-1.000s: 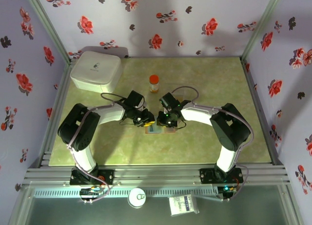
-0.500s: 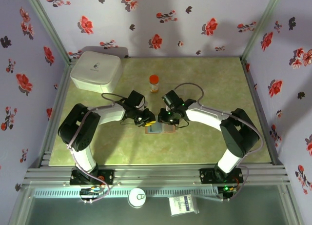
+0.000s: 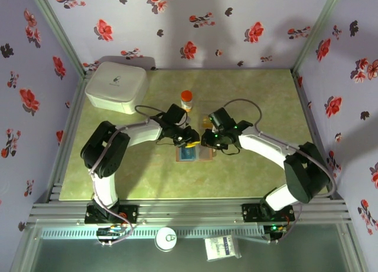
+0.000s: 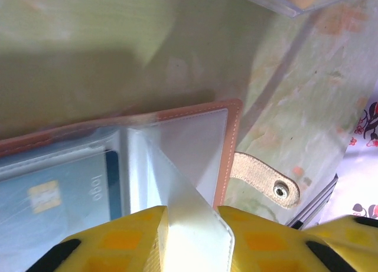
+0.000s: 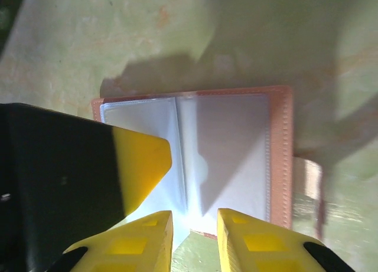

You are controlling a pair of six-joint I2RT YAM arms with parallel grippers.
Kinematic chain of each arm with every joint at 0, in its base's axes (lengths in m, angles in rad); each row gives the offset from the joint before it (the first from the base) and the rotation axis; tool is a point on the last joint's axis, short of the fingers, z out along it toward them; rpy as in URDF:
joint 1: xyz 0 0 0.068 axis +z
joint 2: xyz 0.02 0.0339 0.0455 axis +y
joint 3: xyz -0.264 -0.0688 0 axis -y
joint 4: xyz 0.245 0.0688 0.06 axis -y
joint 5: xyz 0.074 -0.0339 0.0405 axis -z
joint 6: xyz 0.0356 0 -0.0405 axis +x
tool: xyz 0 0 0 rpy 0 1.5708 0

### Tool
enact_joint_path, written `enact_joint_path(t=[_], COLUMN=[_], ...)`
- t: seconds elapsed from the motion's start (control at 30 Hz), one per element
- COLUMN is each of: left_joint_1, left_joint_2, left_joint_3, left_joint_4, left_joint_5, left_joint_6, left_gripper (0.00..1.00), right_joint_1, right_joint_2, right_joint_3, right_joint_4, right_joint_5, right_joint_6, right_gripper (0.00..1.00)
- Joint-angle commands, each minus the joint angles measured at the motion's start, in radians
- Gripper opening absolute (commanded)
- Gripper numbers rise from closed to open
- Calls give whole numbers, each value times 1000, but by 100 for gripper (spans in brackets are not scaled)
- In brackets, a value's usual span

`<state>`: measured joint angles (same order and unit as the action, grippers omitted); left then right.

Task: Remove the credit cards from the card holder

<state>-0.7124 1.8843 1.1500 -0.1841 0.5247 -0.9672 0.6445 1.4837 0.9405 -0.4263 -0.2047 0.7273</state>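
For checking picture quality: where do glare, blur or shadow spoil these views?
Left wrist: glare whitens the clear sleeve; the blue card looks soft. Right wrist: shadow crosses the wallet; the jaws are blurred. Top view: even light, faint shadows on the back wall.

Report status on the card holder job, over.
Left gripper: clear sleeve between jaws, grip unclear. Right gripper: jaws apart over card holder edge. Holder lies open, blue card still sleeved. Bottle stands apart behind.
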Motion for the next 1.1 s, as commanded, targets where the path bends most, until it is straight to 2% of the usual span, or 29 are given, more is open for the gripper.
enact_joint_path(t=[0.0, 0.3, 0.63, 1.07], left_joint_1=[-21, -55, -56, -16], left_joint_2=[43, 138, 147, 44], left_joint_3=[55, 175, 203, 140], left_joint_4=[-49, -112, -143, -155], left_joint_5=[4, 3, -4, -10], left_joint_6=[-13, 0, 15, 66], left_gripper=[27, 32, 36, 35], right_joint_1=[-30, -80, -85, -77], right_joint_2=[-61, -153, -161, -109], right_joint_3=[-36, -110, -114, -86], right_joint_4=[-47, -54, -46, 7], right_joint_5=[33, 38, 22, -23], right_joint_6=[-37, -49, -46, 11], right_gripper=[27, 26, 28, 27])
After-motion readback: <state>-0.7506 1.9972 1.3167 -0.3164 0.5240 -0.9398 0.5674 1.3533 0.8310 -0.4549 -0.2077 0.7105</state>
